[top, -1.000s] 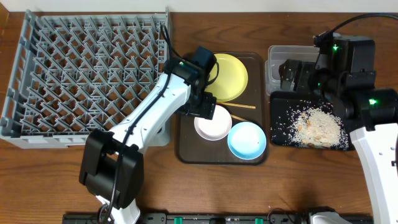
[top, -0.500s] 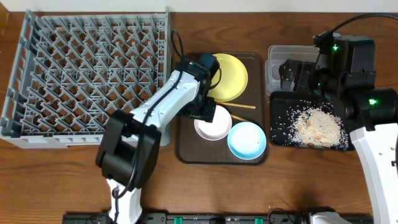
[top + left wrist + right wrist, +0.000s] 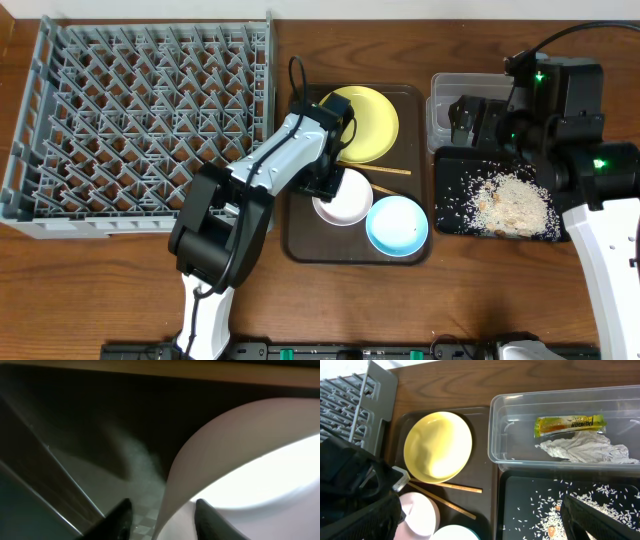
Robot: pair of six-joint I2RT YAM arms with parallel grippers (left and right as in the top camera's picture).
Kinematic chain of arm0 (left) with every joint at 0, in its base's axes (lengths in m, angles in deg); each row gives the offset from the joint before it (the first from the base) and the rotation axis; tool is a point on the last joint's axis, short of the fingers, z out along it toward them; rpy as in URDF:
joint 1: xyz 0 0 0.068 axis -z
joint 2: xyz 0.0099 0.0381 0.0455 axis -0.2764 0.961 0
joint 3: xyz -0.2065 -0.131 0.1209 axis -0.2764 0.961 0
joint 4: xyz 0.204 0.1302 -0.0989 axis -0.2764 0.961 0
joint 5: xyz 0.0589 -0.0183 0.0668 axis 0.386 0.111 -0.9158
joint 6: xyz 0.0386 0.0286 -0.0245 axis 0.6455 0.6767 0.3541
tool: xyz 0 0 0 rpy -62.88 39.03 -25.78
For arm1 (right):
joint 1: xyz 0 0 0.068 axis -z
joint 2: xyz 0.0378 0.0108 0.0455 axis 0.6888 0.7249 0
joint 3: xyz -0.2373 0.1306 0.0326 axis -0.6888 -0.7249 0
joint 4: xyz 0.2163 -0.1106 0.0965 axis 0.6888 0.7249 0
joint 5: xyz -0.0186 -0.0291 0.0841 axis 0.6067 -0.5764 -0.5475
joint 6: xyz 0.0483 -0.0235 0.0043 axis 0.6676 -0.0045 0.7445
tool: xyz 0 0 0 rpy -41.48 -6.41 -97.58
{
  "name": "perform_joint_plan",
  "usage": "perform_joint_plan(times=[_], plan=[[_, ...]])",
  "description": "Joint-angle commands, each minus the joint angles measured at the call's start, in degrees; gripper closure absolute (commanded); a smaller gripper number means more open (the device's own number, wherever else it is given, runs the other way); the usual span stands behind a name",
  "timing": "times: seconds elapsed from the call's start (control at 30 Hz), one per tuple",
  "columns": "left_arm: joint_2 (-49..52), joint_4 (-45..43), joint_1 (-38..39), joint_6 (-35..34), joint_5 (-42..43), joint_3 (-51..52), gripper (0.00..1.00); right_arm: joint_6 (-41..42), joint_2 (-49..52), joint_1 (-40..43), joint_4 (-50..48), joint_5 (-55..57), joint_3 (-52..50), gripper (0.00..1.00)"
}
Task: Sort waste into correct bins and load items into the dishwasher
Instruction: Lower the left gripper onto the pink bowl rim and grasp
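The left gripper [image 3: 162,506] is spread astride the smooth curved rim of a round white bowl [image 3: 346,204] on the brown tray [image 3: 302,240], beside a glossy yellow plate [image 3: 370,122]. The right gripper [image 3: 467,120] hangs over the clear plastic tub [image 3: 496,430]; it is wide open.

rack [image 3: 140,120] left | plate [image 3: 372,125] on serving tray [image 3: 412,120] (centre) | tub [image 3: 440,95] behind shallow tray [image 3: 455,215], right
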State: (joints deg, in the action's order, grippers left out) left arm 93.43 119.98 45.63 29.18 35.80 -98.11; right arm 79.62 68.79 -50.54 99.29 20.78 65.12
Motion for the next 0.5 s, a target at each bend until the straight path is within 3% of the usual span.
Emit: perform_joint_plan(times=[0.0, 0.07, 0.47], plan=[[0.7, 0.0, 0.0, 0.7, -0.4, 0.3, 0.77, 0.7, 0.3, 0.6, 0.0, 0.6, 0.7, 0.01], [0.6, 0.0, 0.0, 0.5, -0.4, 0.3, 0.92, 0.7, 0.3, 0.6, 0.0, 0.6, 0.7, 0.01], [-4.6, 5.3, 0.0, -1.8, -0.4, -4.3, 0.93, 0.7, 0.3, 0.6, 0.0, 1.1, 0.7, 0.01]])
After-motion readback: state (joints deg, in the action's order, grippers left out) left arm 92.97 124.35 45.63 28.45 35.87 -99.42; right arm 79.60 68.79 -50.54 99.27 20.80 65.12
